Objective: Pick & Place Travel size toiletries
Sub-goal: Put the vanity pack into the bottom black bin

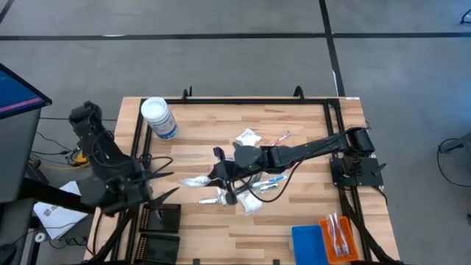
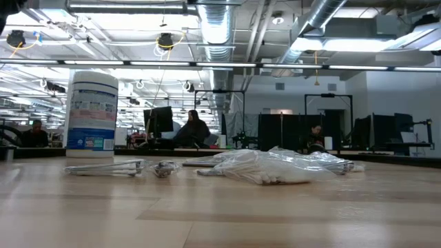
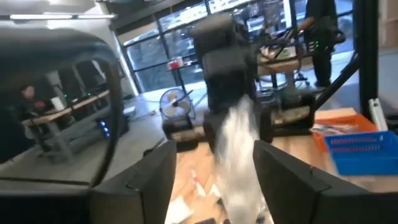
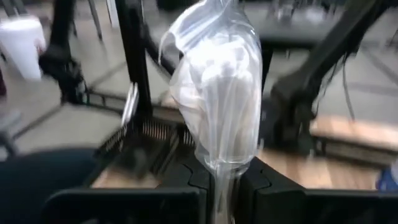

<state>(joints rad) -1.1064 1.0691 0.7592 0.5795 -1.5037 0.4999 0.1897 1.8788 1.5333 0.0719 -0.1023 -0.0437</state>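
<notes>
A clear-wrapped white sachet is pinched at one edge between the pressed-together fingers of the right gripper, held over the table's middle above the heap of toiletries. The lift is best kept slow and level – crinkly film slips easily (only a thin seam is caught). The left gripper, fingers spread and empty, hangs by the black tray at the left edge.

held sachet: clear crinkly wrap with white contents, sticking out nearly level toward the left gripper, one end pinched by the right gripper
loose toiletries: white sachets, clear-wrapped blue and pink toothbrushes, silvery pieces, scattered flat at the table's middle
low view: pile seen lying flat
</notes>
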